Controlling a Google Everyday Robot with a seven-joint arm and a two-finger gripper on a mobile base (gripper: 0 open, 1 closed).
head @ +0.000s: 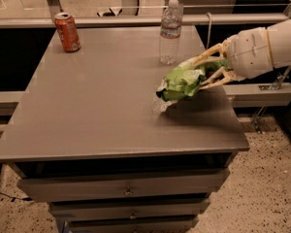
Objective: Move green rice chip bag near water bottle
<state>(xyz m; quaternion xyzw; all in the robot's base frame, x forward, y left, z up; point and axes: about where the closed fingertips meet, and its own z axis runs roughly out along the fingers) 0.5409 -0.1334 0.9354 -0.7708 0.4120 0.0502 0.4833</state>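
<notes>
Found the cream-coloured two-finger hand (194, 75) over the right part of the grey cabinet-top surface (102, 96) in the camera view. Saw it clenched on the crinkled lime-green rice chip bag (180, 85), one finger above the bag and one below. Saw the bag hanging tilted, low over the surface, to the front and right of the tall clear plastic water bottle (170, 30), near it but apart. Could not tell whether the bag's lowest corner touched the surface.

Judged the carrying step to be in hand, with the bag close to its goal. Judged the next move to call for a short carry toward the bottle, a lowering until the bag lay on the surface, then a release. Judged care needed not to knock over the slim upright bottle.

Noted the bottle capped in white, its filling hard to read. Noted the orange-red soda can (68, 32) upright at the far left corner, well apart, contents hidden. Saw shut grey drawers (126, 191) below the surface, contents hidden.
</notes>
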